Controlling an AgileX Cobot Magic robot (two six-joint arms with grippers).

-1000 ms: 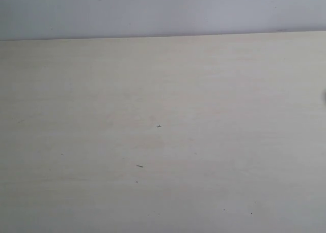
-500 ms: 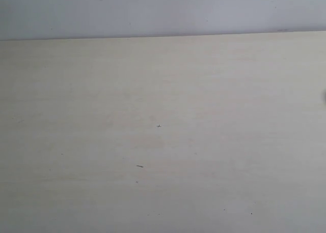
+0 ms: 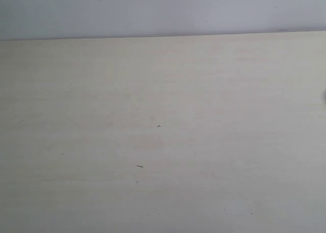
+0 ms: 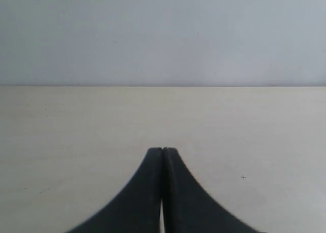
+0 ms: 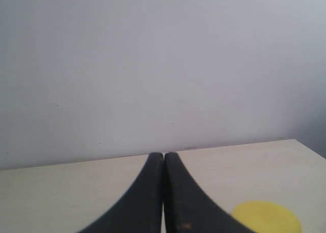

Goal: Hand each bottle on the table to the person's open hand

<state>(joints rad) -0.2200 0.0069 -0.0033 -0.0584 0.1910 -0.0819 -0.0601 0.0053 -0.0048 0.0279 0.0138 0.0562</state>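
- Both hands are clenched on nothing. Your left gripper (image 4: 162, 150), a pair of curved black fingers, has its tips pressed together above the tabletop. Your right gripper (image 5: 163, 154), the same black pair, is pressed together in the same way.
- Closest to the task is a yellow rounded shape (image 5: 266, 217), which lies on the table near the right gripper and is cut off by the frame's edge. It may be the yellow bottle, but you cannot tell from this sliver, because no cap or label shows.
- Small plastic drink bottles you can be sure of: none. Possible: one, that yellow shape.
- Person's open hand: none in any of the three views, so you have no palm to deliver to now.
- Grippers: two, neither holding anything.
- Around them, the wide pale cream table (image 3: 163, 90), faintly wood-grained, shows only a few tiny dark specks (image 3: 139, 166) in the exterior view. One plain grey-white wall (image 3: 153, 11) stands behind its far edge.
- Step in hand, as I judge it: after the handing over, since no sure bottle is left in view and both arms are at rest.
- Next move calls for this: keep both arms at rest, unless the yellow shape proves to be a bottle. In that case, part the right jaws before you reach for it, and find the palm before you carry anything toward it.
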